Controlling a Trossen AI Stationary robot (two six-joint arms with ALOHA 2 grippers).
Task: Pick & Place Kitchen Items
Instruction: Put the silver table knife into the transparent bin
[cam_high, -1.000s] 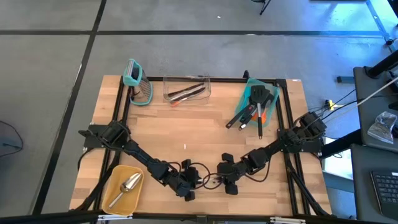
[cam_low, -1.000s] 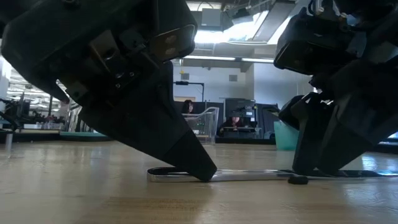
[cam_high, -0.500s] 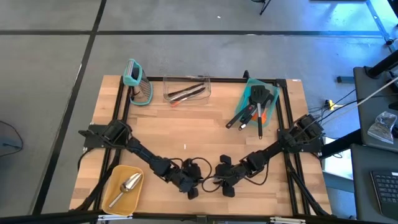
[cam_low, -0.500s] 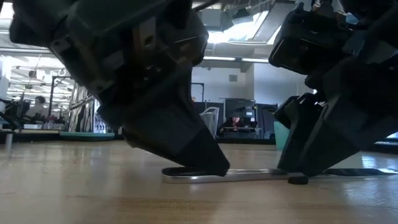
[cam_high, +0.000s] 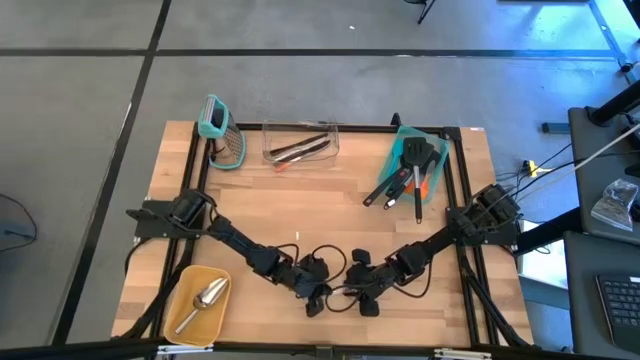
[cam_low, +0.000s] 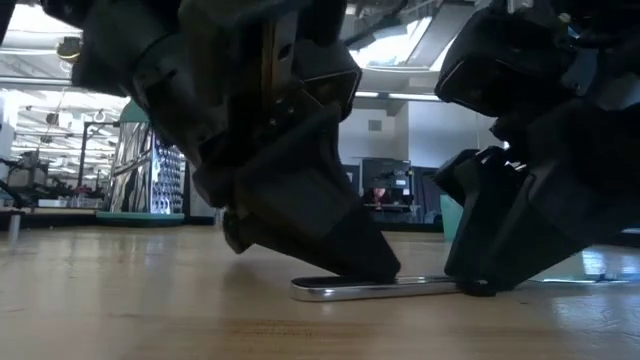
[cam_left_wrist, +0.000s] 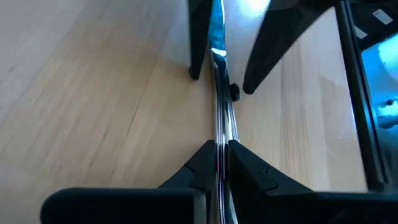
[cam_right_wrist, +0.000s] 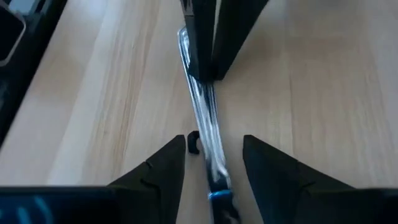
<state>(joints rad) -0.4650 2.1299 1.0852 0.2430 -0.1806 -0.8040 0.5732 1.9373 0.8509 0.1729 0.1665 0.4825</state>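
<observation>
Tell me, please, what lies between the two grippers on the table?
A thin metal piece lies flat on the wood. The left gripper is shut on one end; the right gripper stands open astride the other end. Both wrist views show this.

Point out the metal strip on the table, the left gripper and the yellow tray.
metal strip (cam_low: 375, 288), low view, mid-length.
left gripper (cam_left_wrist: 221, 160), left wrist view, between fingertips closed on the strip.
yellow tray (cam_high: 183, 289), high view, bare floor.

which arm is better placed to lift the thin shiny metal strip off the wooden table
Left. The left gripper has pinched shut on one end of the thin shiny metal strip lying flat on the wooden table. The right gripper only straddles the other end, open, fingers apart from it.
</observation>
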